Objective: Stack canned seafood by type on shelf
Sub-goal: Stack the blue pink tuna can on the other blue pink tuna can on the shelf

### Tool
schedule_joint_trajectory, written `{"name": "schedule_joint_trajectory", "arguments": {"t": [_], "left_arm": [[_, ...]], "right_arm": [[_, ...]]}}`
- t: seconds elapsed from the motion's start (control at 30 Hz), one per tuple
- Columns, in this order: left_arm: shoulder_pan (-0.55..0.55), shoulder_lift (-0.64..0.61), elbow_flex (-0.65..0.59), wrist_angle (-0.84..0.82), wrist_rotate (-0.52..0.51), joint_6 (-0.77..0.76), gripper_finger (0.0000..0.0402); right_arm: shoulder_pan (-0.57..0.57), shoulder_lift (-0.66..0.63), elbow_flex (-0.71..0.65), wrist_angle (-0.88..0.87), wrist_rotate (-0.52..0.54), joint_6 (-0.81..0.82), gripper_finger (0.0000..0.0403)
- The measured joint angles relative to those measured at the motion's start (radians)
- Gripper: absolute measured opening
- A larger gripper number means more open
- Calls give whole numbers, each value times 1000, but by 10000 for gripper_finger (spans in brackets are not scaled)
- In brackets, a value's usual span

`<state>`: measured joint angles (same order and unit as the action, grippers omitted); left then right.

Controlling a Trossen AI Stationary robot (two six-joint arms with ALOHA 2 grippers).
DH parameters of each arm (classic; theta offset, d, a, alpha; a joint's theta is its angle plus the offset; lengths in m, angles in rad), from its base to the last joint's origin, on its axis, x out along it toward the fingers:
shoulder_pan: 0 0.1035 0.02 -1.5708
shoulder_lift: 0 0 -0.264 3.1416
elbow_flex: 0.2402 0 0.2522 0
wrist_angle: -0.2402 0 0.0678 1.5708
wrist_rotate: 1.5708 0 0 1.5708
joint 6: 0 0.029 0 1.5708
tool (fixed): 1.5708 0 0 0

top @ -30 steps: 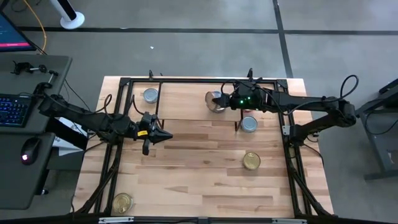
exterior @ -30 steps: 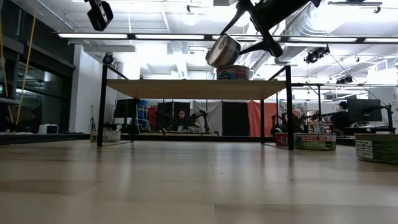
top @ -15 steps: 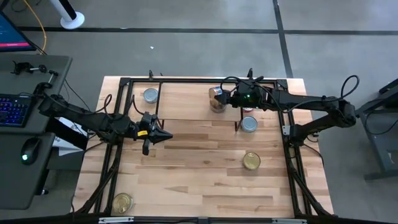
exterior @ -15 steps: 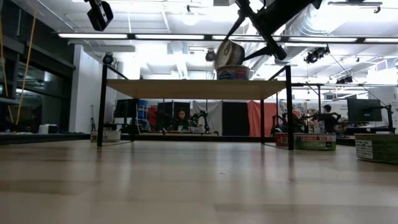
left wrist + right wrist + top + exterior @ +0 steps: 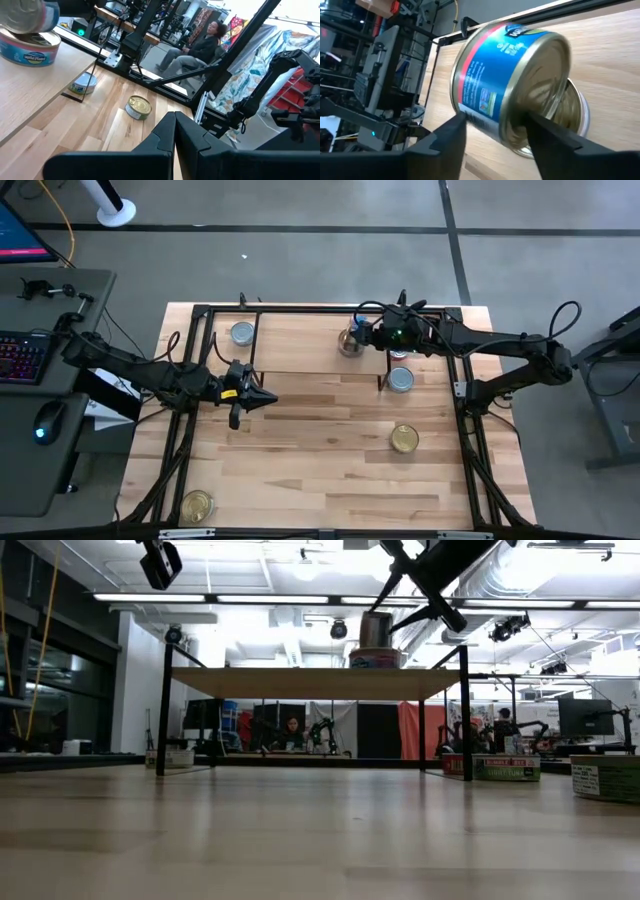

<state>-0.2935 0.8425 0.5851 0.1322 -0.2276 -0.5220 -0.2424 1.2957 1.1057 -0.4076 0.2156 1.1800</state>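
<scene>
A blue-labelled tin [image 5: 505,82] is held between the fingers [image 5: 442,137] of the right gripper [image 5: 362,335] above the shelf [image 5: 300,345]. In the right wrist view the tin is seen tilted, its lower edge against the top of a second tin [image 5: 572,117] that lies on the shelf's wood. In the low view the held tin [image 5: 375,630] is seen directly over that second tin [image 5: 375,658], near the shelf's right end. The right gripper's jaws are spread less than the tin's width and pressed to its edge, so the tin is grasped.

Another silver-topped tin [image 5: 242,333] is set on the table just left of the shelf. On the table [image 5: 320,470], a silver-topped tin [image 5: 400,379] is found just right of the shelf, by its front right corner, a gold-topped tin [image 5: 404,438] nearer the front, and a further gold-topped tin [image 5: 197,505] at the front left corner.

The left gripper [image 5: 266,400] is held clenched and empty over the table, left of centre, well apart from all tins.
</scene>
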Motion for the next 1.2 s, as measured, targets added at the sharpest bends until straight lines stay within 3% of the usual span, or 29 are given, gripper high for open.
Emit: {"name": "schedule_joint_trajectory", "arguments": {"t": [0.23, 0.73, 0.87, 0.97, 1.1, 1.2], "left_arm": [[0, 0, 0, 0, 0, 1, 0], [0, 0, 0, -1, -1, 2, 0], [15, 5, -1, 52, -57, -15, 0], [72, 35, 22, 174, -101, -32, 0], [209, 130, 154, 124, -88, 39, 0], [358, 271, 277, 44, 64, 86, 0]], "right_arm": [[1, 0, 0, -8, 0, 1, 123], [66, -19, -2, -107, -96, 7, 80], [69, -72, -2, -130, -104, -14, 57], [64, -135, -2, -212, -77, -33, 20], [41, -191, -2, -286, 41, -14, 7], [2, -180, -2, -252, 54, -33, 1]]}}
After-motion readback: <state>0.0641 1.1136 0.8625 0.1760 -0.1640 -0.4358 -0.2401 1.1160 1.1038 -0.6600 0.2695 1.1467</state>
